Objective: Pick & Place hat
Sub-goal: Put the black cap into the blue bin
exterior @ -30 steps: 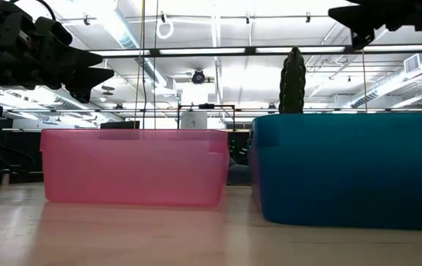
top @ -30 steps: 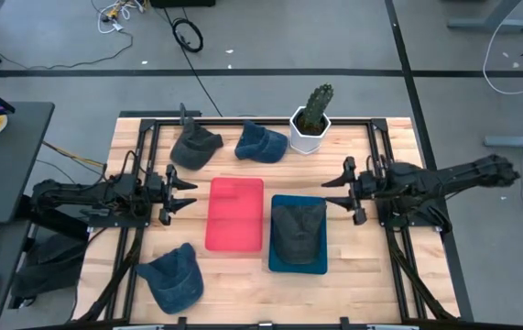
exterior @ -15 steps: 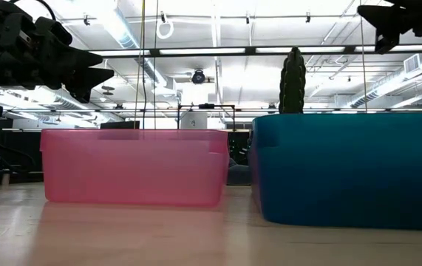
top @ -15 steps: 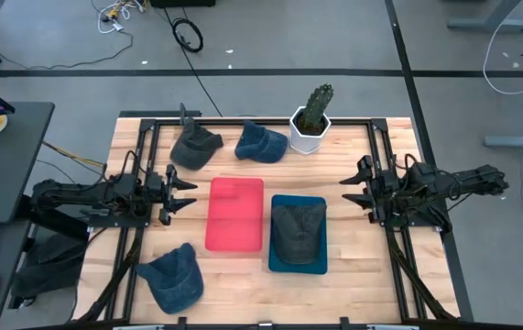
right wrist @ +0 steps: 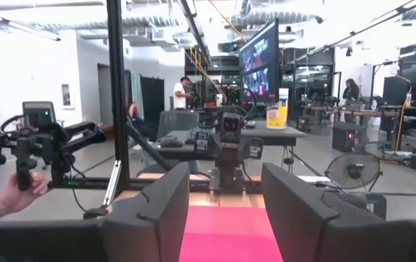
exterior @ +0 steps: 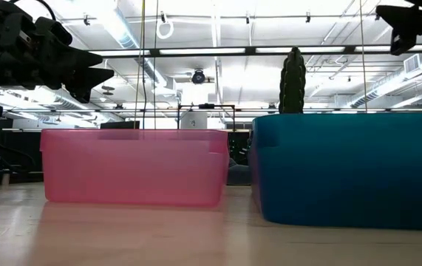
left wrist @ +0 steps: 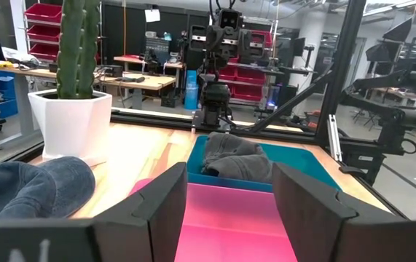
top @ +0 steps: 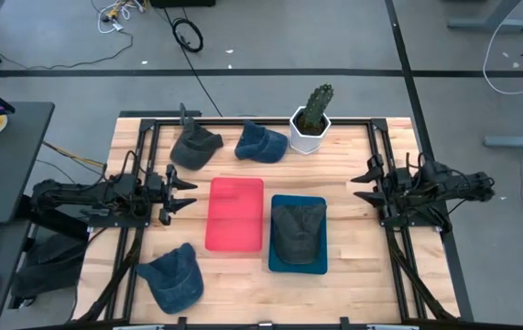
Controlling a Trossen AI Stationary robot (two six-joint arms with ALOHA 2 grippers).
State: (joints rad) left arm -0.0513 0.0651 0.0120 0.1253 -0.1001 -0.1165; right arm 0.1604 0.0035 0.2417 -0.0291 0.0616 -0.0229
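No text, label, brand, number or sign can be read in any of the views. The large screen [right wrist: 258,52] in the room behind the table glows, but whatever it displays is too small to make out.

Robotics lab or open workshop hall. Evidence: wooden table [top: 353,275] with black metal frame [top: 261,122] on grey concrete floor [top: 270,37], loose cables [top: 186,35] lying on it. Exposed ceiling ducts [exterior: 129,37] and strip lighting overhead. Red storage bins [left wrist: 44,13] on shelving, workbenches [left wrist: 146,78] behind. Large desk screen [right wrist: 260,51], desks, floor fan [right wrist: 353,171], people standing in background [right wrist: 181,93]. Second arm rig [right wrist: 36,138] nearby, person's hand [right wrist: 20,191] on its handle.
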